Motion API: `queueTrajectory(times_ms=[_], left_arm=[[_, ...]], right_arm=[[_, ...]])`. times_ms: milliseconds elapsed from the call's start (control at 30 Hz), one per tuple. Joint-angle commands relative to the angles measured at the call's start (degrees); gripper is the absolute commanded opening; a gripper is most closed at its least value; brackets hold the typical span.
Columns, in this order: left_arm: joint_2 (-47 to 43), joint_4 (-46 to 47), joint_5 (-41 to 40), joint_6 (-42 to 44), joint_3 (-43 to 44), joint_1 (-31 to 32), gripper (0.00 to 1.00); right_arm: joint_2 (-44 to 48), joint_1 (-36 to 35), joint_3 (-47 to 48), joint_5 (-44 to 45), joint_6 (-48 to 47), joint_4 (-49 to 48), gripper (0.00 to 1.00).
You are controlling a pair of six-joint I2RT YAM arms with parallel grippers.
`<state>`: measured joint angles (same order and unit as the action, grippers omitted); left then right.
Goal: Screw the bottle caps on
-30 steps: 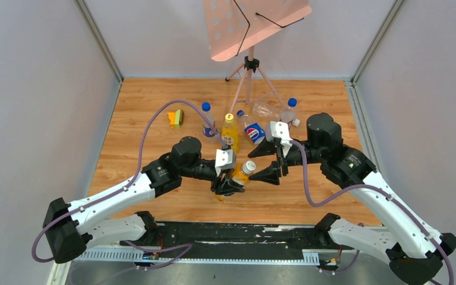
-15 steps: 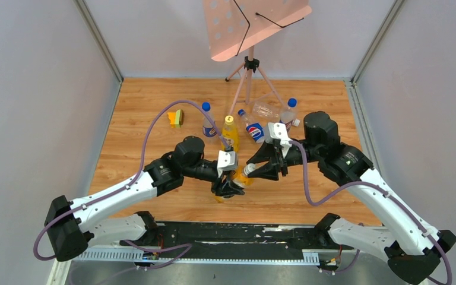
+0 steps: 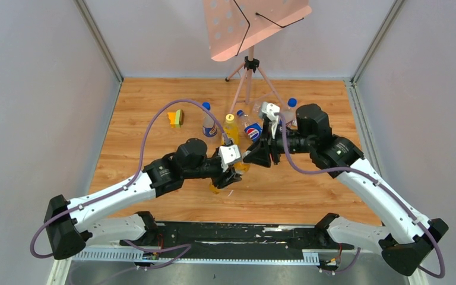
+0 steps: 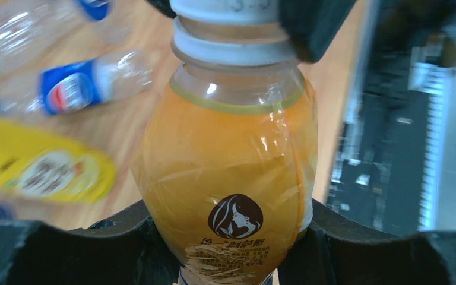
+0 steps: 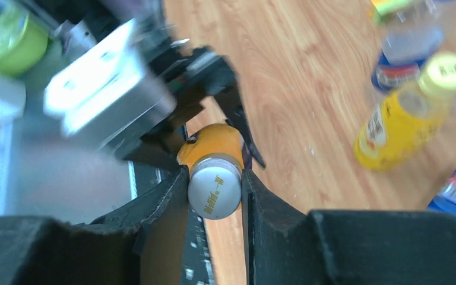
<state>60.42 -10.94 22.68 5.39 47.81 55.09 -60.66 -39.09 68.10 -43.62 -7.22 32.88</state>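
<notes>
the amber bottle (image 4: 228,178) is being clamped around its body by the left gripper (image 4: 228,243), between the two arms; its white cap (image 5: 215,191) is being pinched in the right gripper (image 5: 214,175). if turned off-axis, threads may be crossed or the bottle twisted loose.

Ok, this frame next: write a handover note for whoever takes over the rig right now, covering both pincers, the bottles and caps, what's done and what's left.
Left pincer: shut on the amber bottle, gripping its body, neck pointing toward the right arm.
Right pincer: shut on the white cap, which sits on that bottle's neck.
Elsewhere: the yellow bottle and the blue-label bottle stand behind, each with a cap on.
Done: white cap seated and gripped.
Left: turn the white cap tight. How far it is threaded cannot be seen.
</notes>
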Motion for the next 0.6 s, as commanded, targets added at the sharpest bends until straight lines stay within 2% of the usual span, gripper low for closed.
queueTrajectory(times_ms=[0,67,133,233,300,433,500,567], left_arm=[[-0.5,8.8,-34.1,3.4,3.3,6.5,0.1],[0.4,13.1,-44.8,6.1,2.9,10.3,0.1],[2.0,18.0,-52.1,9.5,2.6,14.8,0.1],[4.6,18.7,-56.6,12.7,3.4,16.8,0.1],[5.8,16.5,-56.2,11.2,3.9,17.0,0.1],[4.6,12.8,-52.8,7.6,3.3,16.9,0.09],[3.5,9.8,-50.5,5.9,3.9,16.4,0.09],[3.0,5.4,-46.0,3.7,5.1,14.9,0.09]], right_arm=[[-5.1,-1.0,0.1,21.0,28.1,-0.2,0.0],[-6.6,-1.0,-0.3,27.7,38.8,1.2,0.0],[-6.9,-1.0,-1.0,30.2,46.4,1.9,0.0],[-5.8,-1.0,-1.4,28.6,50.6,1.1,0.02],[-4.4,-1.0,-0.6,28.8,48.5,0.9,0.17],[0.4,-1.0,0.2,30.9,40.9,0.8,0.56],[2.9,-1.0,-0.1,31.2,36.3,0.7,0.68],[5.4,-1.0,-1.0,31.2,30.9,0.6,0.74]])
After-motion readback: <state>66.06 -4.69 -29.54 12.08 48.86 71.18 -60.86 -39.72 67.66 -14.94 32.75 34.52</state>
